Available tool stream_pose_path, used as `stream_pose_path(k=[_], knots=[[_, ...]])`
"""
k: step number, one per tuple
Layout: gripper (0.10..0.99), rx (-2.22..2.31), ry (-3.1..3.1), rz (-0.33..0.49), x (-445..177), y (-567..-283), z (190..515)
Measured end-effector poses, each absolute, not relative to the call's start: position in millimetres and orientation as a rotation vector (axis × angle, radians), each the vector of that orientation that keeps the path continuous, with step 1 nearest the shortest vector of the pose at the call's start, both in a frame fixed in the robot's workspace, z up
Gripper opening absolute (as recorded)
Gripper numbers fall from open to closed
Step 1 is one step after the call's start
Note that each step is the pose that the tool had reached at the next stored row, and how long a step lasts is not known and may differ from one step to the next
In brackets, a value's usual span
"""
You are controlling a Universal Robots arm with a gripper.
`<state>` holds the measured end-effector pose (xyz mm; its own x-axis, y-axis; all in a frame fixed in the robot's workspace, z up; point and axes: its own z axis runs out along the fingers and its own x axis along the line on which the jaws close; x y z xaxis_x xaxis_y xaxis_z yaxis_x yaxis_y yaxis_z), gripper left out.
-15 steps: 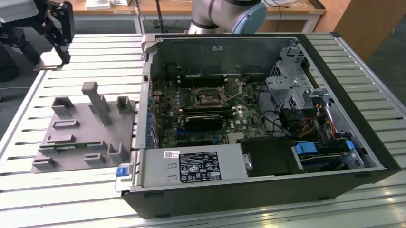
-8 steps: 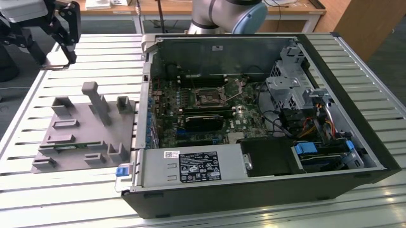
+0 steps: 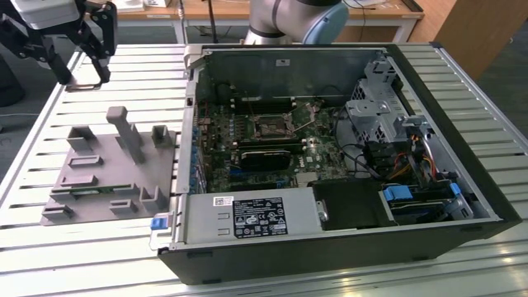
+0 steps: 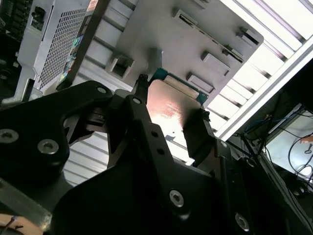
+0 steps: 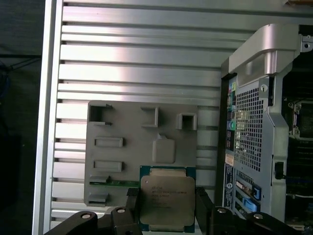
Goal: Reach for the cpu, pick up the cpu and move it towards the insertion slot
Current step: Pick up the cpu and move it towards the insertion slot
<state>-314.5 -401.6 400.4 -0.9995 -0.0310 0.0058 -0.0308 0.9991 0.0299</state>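
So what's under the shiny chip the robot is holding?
In the first wrist view the chip, clamped in the gripper, hangs above the grey holder tray, which lies on the slatted metal table. The tray part directly below it is covered.

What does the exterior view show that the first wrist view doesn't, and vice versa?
Exterior view: the insertion slot on the motherboard inside the open case, well apart from the gripper, which hangs above the table at the exterior view's far left. First wrist view: a straight-down look at the cpu, silver top up, clamped between the gripper's fingers. Shared: the grey fixture tray, the slatted table and the case's outer wall.
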Motion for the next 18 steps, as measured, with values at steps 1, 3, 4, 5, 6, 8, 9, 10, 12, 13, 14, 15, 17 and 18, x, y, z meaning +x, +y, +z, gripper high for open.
stream_pose_path(k=[1, 3, 4, 5, 6, 8, 9, 10, 12, 13, 14, 15, 17, 18], knots=[[0.541, 0.048, -3.135, -0.047, -312.6, -401.6, 400.4], [0.541, 0.048, -3.135, -0.047, -308.4, -401.6, 400.4], [0.541, 0.048, -3.135, -0.047, -306.5, -401.6, 400.4], [0.541, 0.048, -3.135, -0.047, -304.5, -401.6, 400.4], [0.541, 0.048, -3.135, -0.047, -302.4, -401.6, 400.4], [0.541, 0.048, -3.135, -0.047, -298.3, -401.6, 400.4], [0.541, 0.048, -3.135, -0.047, -296.3, -401.6, 400.4], [0.541, 0.048, -3.135, -0.047, -294.3, -401.6, 400.4], [0.541, 0.048, -3.135, -0.047, -290.2, -401.6, 400.4], [0.541, 0.048, -3.135, -0.047, -288.2, -401.6, 400.4], [0.541, 0.048, -3.135, -0.047, -286.1, -401.6, 400.4], [0.541, 0.048, -3.135, -0.047, -283.9, -401.6, 400.4], [0.541, 0.048, -3.135, -0.047, -279.6, -401.6, 400.4], [0.541, 0.048, -3.135, -0.047, -277.5, -401.6, 400.4]])
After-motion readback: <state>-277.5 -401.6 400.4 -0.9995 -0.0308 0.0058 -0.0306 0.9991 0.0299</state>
